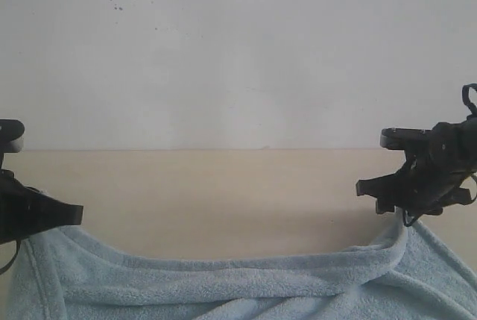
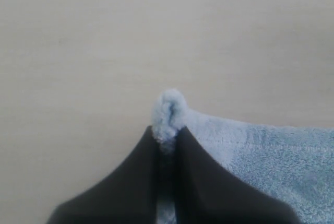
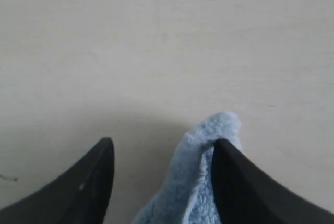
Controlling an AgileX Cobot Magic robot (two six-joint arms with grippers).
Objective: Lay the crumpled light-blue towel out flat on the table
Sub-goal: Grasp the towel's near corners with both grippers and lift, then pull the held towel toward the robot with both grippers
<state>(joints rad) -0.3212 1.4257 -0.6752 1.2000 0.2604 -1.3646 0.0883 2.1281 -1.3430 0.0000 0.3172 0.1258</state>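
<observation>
The light-blue towel (image 1: 223,290) lies along the near part of the table (image 1: 223,193), its far edge sagging in a curve between two raised corners. My left gripper (image 1: 73,215) holds the left corner. In the left wrist view that gripper (image 2: 167,130) is shut on a bunched tuft of the towel (image 2: 271,156). My right gripper (image 1: 370,195) is at the right corner. In the right wrist view it (image 3: 163,141) stands open, and the towel corner (image 3: 193,182) leans against one finger (image 3: 245,182) with a gap to the other.
A white wall (image 1: 238,51) rises behind the table's far edge. Bare beige tabletop shows between the towel's far edge and the wall, and beyond both grippers in the wrist views.
</observation>
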